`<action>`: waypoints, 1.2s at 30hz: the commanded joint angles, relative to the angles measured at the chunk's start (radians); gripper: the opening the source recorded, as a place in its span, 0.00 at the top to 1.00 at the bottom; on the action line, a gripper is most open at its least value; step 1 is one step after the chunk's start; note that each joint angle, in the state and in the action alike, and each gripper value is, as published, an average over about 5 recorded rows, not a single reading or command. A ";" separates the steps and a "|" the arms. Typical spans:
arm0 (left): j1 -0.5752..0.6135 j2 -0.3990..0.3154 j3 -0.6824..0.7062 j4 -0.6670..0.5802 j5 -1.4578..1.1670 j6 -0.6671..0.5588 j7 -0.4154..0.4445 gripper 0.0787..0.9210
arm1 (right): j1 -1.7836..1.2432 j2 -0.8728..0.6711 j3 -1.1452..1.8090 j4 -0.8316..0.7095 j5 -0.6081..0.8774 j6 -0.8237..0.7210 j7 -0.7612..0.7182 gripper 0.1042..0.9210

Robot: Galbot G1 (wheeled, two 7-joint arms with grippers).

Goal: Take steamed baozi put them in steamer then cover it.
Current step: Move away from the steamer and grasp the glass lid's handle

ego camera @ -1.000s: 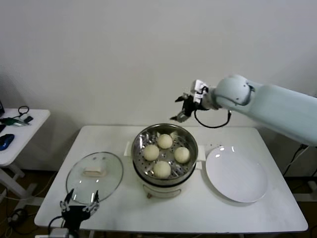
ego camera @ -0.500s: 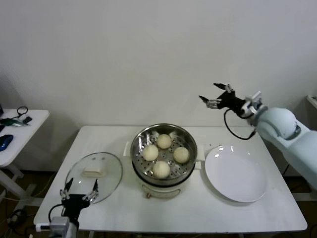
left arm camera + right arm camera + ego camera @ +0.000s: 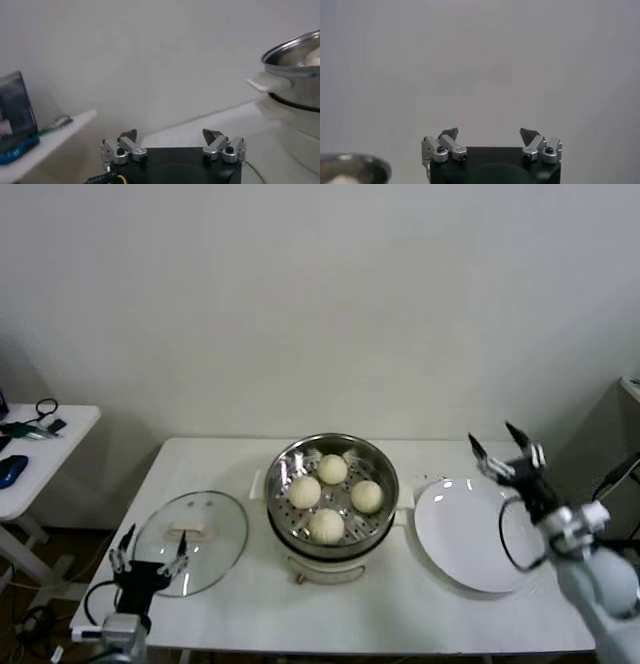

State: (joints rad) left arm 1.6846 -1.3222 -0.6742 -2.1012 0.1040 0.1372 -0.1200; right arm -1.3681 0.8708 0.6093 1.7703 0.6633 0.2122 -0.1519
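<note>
the four steamed baozi (image 3: pixel 328 496) lay on the perforated tray inside the steamer (image 3: pixel 332 536), which stood mid-table, so by judgement only the covering step remained. the cover (image 3: pixel 191 529) lay flat on the table (image 3: pixel 400 614) just beside the steamer on the robot's left, handle (image 3: pixel 189 531) upward near its centre. the left gripper (image 3: pixel 150 551) hovered at the near edge of the cover, jaws apart and empty; the handle lay just beyond the jaws and the steamer beyond and to their right. the right gripper (image 3: pixel 505 452) was raised past the far right edge of the white plate (image 3: pixel 478 534), jaws apart and empty, with the steamer well off to its left. judgement on handling: the cover, being glass with a metal rim, was likely rigid, fairly heavy for its size, smooth and breakable if dropped or knocked on the pot wall; the oblong handle appeared the only sound place to take hold, jaws closing across its narrow width. the baozi looked soft and should not be pressed by the lid. obstructions: the steamer's side handle (image 3: pixel 264 81) projected toward the cover and the pot rim stood above the table, so the lid would need lifting clear before crossing. a side table (image 3: pixel 40 446) with small items stood well apart from the left gripper on its outer side.
</note>
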 commanded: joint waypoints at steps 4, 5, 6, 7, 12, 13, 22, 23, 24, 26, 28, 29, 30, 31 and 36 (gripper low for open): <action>-0.019 0.032 -0.001 0.024 0.261 -0.082 -0.114 0.12 | -0.414 0.289 0.128 -0.033 -0.110 0.295 0.012 0.12; -0.021 0.042 -0.005 0.033 0.315 -0.099 -0.138 0.12 | -0.408 0.296 0.116 -0.042 -0.114 0.297 0.015 0.12; -0.020 0.054 -0.010 0.040 0.365 -0.118 -0.154 0.12 | -0.401 0.301 0.106 -0.051 -0.117 0.297 0.018 0.12; -0.016 0.070 -0.014 0.047 0.421 -0.131 -0.167 0.12 | -0.393 0.306 0.095 -0.059 -0.120 0.297 0.021 0.12; 0.006 0.146 -0.006 0.125 0.787 -0.187 -0.232 0.12 | -0.367 0.324 0.070 -0.074 -0.133 0.288 0.029 0.12; 0.004 0.155 0.001 0.155 0.871 -0.194 -0.243 0.12 | -0.364 0.327 0.068 -0.075 -0.134 0.287 0.030 0.12; -0.113 0.139 0.032 0.463 1.263 -0.253 -0.331 0.12 | -0.359 0.341 0.062 -0.083 -0.148 0.285 0.031 0.12; -0.124 0.137 0.031 0.486 1.267 -0.257 -0.338 0.12 | -0.359 0.344 0.063 -0.083 -0.151 0.284 0.032 0.12; -0.133 0.135 0.031 0.507 1.270 -0.262 -0.344 0.12 | -0.359 0.346 0.063 -0.083 -0.155 0.284 0.032 0.12; -0.149 0.134 0.031 0.545 1.270 -0.274 -0.353 0.12 | -0.360 0.351 0.064 -0.083 -0.161 0.283 0.032 0.12; -0.161 0.136 0.033 0.573 1.270 -0.281 -0.355 0.12 | -0.362 0.356 0.065 -0.081 -0.166 0.282 0.031 0.12; -0.167 0.137 0.034 0.585 1.270 -0.284 -0.356 0.12 | -0.364 0.359 0.066 -0.079 -0.168 0.282 0.031 0.12; -0.174 0.138 0.035 0.597 1.270 -0.288 -0.356 0.12 | -0.366 0.361 0.067 -0.079 -0.171 0.283 0.031 0.12; -0.183 0.138 0.035 0.609 1.270 -0.291 -0.356 0.12 | -0.368 0.363 0.068 -0.078 -0.175 0.283 0.031 0.12; -0.227 0.144 0.043 0.655 1.250 -0.293 -0.338 0.12 | -0.376 0.375 0.070 -0.079 -0.191 0.288 0.030 0.12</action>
State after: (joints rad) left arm 1.4841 -1.1831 -0.6306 -1.5330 1.2667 -0.1309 -0.4290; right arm -1.7298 1.2215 0.6794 1.6954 0.4951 0.4882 -0.1220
